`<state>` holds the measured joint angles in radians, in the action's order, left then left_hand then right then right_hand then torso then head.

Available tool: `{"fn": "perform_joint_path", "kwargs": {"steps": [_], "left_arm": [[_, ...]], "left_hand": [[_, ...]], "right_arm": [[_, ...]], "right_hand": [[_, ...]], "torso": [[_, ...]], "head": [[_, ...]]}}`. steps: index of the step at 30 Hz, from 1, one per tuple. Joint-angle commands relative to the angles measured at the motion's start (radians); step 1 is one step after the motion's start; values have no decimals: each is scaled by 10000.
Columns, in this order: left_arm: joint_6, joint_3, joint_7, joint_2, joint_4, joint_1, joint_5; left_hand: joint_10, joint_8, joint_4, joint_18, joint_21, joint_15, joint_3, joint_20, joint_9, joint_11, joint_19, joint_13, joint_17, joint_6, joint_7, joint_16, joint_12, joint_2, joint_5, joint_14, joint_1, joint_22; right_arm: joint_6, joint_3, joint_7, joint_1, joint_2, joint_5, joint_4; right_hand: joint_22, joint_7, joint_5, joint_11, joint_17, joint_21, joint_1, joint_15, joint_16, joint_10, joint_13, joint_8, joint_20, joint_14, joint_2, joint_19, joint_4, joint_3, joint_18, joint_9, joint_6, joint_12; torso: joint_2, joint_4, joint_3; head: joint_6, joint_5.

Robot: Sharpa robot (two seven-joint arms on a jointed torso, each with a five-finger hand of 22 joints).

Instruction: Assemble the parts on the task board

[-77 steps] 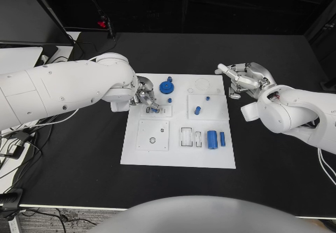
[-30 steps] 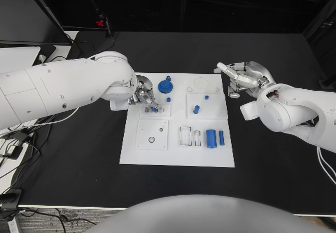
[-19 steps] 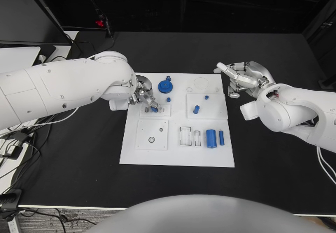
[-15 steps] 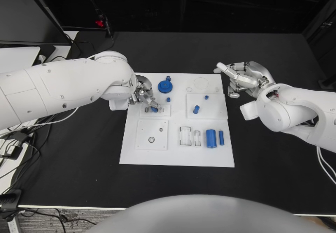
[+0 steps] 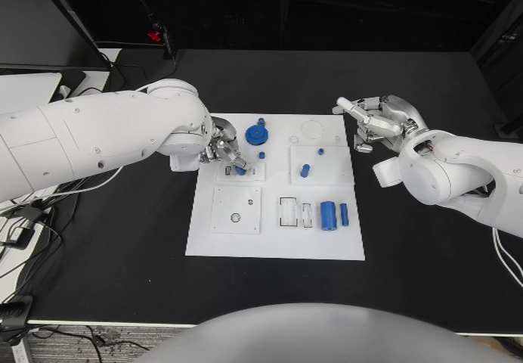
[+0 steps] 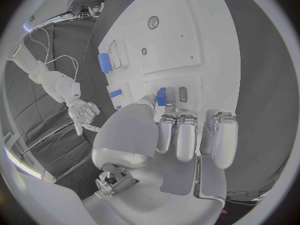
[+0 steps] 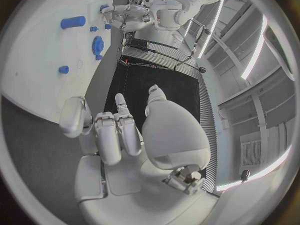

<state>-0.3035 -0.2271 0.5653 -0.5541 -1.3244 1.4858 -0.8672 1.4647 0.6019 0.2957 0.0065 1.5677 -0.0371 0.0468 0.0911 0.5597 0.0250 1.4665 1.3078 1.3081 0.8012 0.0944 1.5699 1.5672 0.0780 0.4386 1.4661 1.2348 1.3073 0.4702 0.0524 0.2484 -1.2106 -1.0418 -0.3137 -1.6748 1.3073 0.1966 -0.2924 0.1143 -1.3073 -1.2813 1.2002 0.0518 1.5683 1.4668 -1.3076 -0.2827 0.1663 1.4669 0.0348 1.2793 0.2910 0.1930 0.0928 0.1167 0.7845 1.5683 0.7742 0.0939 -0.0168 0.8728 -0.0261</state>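
A black table (image 5: 414, 287) takes up most of the head view, and the white task board (image 5: 278, 246) lies at its centre, a little left of the middle. The left arm (image 5: 93, 144) enters from the left edge, and its left hand (image 5: 221, 151) sits over the board's upper left corner, fingers drawn together around a small blue part (image 5: 239, 170) that stands at the small square plate (image 5: 253, 176) there; in the left wrist view the same blue part (image 6: 161, 96) is pinched between the thumb and the fingers (image 6: 182, 140), right against the board. The right arm (image 5: 468, 181) comes in from the right edge, and the right hand (image 5: 374, 125) hangs just off the board's upper right corner, fingers loosely apart with nothing in them; the right wrist view shows its fingers (image 7: 119, 135) over the dark table beside the board's edge. On the board, a blue gear (image 5: 257, 136) stands at upper centre with a small blue peg (image 5: 263, 155) just below it. A short blue pin (image 5: 306, 170) lies tilted on the plate at centre right. Toward the lower right, a thick blue cylinder (image 5: 329, 215) lies beside a thinner blue rod (image 5: 345, 214), the two close together.
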Motion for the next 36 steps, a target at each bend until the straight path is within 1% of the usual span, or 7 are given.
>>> {"fn": "perform_joint_path", "kwargs": {"steps": [1, 10, 13, 17, 22, 27, 36], "left_arm": [[-276, -92, 96, 31, 0, -138, -66], [-218, -92, 131, 22, -20, -141, -66], [-187, -92, 131, 18, -31, -143, -66], [-170, -92, 96, 13, -41, -145, -66], [-58, -92, 29, 5, -61, -148, -66], [60, -92, -12, -3, -78, -150, -66], [102, -92, -19, -10, -86, -152, -66]], "left_hand": [[1061, -147, -17, -65, 31, 71, -72, -15, -8, 19, 1043, 2630, 2627, -122, -86, 9, 35, 9, -32, 1047, -77, 2635], [1061, -207, -14, -65, 31, 76, -380, -22, 12, 26, 1043, 2630, 2627, -104, -73, 9, 35, -126, -127, 1047, -413, 2635], [1061, -242, -17, -65, 31, 104, -841, -10, 35, 60, 1043, 2630, 2627, -54, -37, 9, 35, -156, -759, 1047, -1187, 2635], [1061, -251, -13, -65, 31, 110, -1136, 1, 79, 62, 1043, 2630, 2627, -42, -34, 9, 35, -164, -983, 1047, -1569, 2635], [1061, -248, -13, -65, 31, 120, -1482, 12, 150, 67, 1043, 2630, 2627, -18, -27, 9, 35, -38, -1152, 1047, -2100, 2635], [1061, -238, -12, -65, 31, 121, -1737, 16, 215, 67, 1043, 2630, 2627, 12, -29, 9, 35, 133, -1471, 1047, -2478, 2635], [1061, -206, -27, -65, 31, 122, -1751, 17, 260, 63, 1043, 2630, 2627, -2, -33, 9, 35, 241, -1490, 1047, -2484, 2635]], "right_arm": [[-14, -5, 39, -12, 0, 18, -27], [-10, -5, 31, -12, 2, 19, -20], [-6, -5, 27, -12, 1, 19, -15], [3, -5, 20, -12, -4, 19, -12], [8, -5, 14, -12, -11, 18, -12], [10, -4, 10, -11, -15, 18, -12], [14, -4, 1, -11, -16, 18, -5]], "right_hand": [[580, -23, -62, 59, -2635, 35, -28, 68, 25, 1040, -2632, -32, 15, 1039, 38, -48, 4, 53, 35, 10, -73, 25], [580, -23, -62, 59, -2635, 35, -28, 68, 25, 1040, -2632, -32, 15, 1039, 38, -48, 4, 53, 35, 10, -73, 25], [588, -23, -65, 59, -2635, 27, -43, 68, 25, 1040, -2632, -57, 15, 1039, 56, -35, 2, 67, 32, 14, -87, 25], [588, -23, -65, 59, -2635, 27, -43, 68, 25, 1040, -2632, -57, 15, 1039, 56, -35, 2, 67, 32, 14, -87, 25], [588, -23, -65, 59, -2635, 27, -43, 68, 25, 1040, -2632, -57, 15, 1039, 56, -35, 2, 67, 32, 14, -87, 25], [588, -23, -65, 59, -2635, 27, -43, 68, 25, 1040, -2632, -57, 15, 1039, 56, -35, 2, 67, 32, 14, -87, 25], [588, -23, -65, 59, -2635, 27, -43, 68, 25, 1040, -2632, -57, 15, 1039, 56, -35, 2, 67, 32, 14, -87, 25]], "torso": [[0, 1, 1], [2, -1, -2], [-3, -1, -3], [-2, 2, -1], [-4, 1, -1], [4, 2, -1], [6, 1, -3]], "head": [[-2, -3], [-2, 0], [-2, -9], [-2, -13], [-2, -27], [-2, -32], [-2, -31]]}}
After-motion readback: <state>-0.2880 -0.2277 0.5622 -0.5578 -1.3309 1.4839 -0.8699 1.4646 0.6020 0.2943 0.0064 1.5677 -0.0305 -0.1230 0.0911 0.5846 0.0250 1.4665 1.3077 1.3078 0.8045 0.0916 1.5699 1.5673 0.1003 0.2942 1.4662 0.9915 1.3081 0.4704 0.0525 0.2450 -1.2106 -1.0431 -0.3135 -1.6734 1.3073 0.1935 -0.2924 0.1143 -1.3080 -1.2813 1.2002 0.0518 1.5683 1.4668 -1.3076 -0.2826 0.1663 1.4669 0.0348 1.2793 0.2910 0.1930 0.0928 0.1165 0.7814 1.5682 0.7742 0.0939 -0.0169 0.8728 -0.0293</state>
